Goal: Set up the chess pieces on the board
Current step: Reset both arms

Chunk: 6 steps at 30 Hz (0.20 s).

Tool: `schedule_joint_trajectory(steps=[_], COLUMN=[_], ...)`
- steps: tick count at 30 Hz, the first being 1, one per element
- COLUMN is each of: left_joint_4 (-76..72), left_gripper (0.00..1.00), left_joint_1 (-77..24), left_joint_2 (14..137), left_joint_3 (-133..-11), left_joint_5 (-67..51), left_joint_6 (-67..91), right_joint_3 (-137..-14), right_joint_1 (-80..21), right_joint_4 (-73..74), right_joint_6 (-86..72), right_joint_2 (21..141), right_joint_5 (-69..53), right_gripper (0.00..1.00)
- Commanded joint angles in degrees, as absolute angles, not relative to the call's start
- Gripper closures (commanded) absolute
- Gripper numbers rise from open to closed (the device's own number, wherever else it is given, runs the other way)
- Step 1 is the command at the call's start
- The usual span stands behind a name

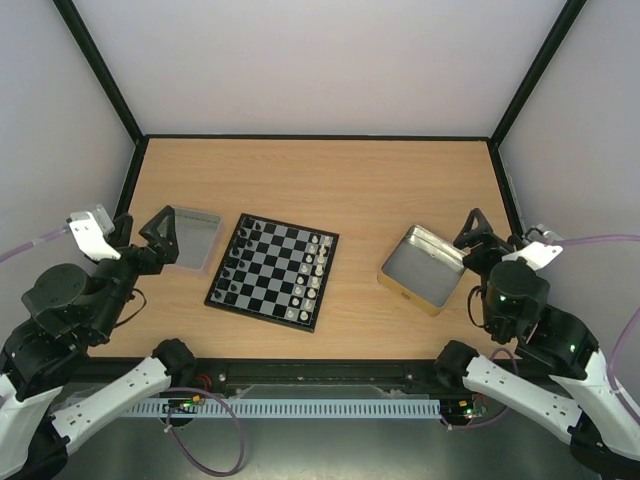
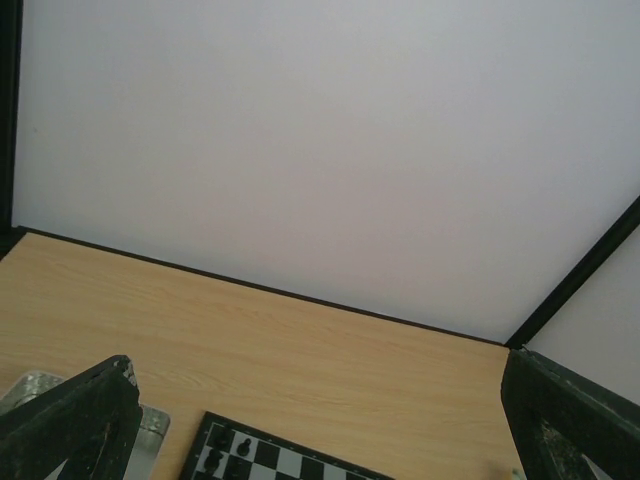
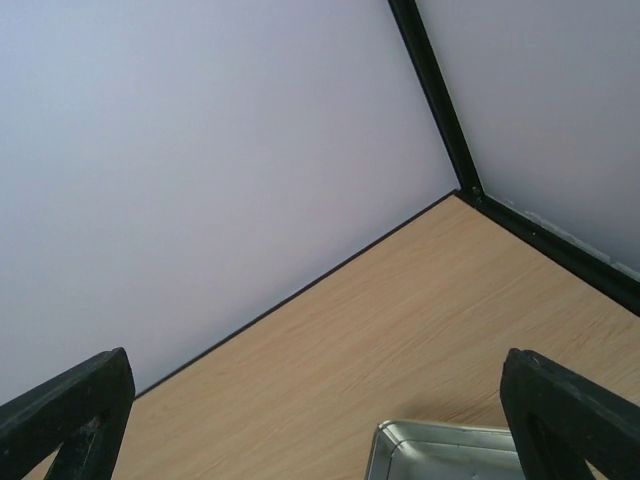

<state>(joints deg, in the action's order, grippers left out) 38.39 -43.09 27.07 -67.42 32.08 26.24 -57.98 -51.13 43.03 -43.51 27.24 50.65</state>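
Note:
The board [image 1: 273, 271] lies in the middle of the table, a little turned. Black chess pieces [image 1: 238, 262] stand along its left side, and cream-white chess pieces [image 1: 317, 268] along its right side. The left wrist view shows the board's far corner [image 2: 262, 455] with a few black pieces. My left gripper [image 1: 163, 234] is open and empty, over the left tin. My right gripper [image 1: 474, 239] is open and empty, at the right tin's right edge.
A shallow silver tin [image 1: 194, 238] lies left of the board. A second silver tin [image 1: 424, 267] lies right of it and shows in the right wrist view [image 3: 440, 452]. Pale walls with black frame bars close in the table on three sides.

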Motion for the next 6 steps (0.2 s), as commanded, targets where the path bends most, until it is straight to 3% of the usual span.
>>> schedule_joint_trajectory(steps=[1, 6], left_joint_4=[41.14, 41.1], left_gripper=[0.01, 0.01], left_joint_1=[-42.89, -42.89], left_joint_2=[26.19, 25.18], left_joint_3=[-68.46, -68.14], left_joint_5=[34.59, 35.19], left_joint_6=[24.2, 24.13], right_joint_3=[-59.93, -60.18], right_joint_1=[-51.37, -51.35], right_joint_4=[45.62, 45.64], right_joint_6=[-42.92, -43.52], right_joint_2=[25.47, 25.4], right_joint_5=[54.92, 55.19], right_gripper=[0.02, 0.02])
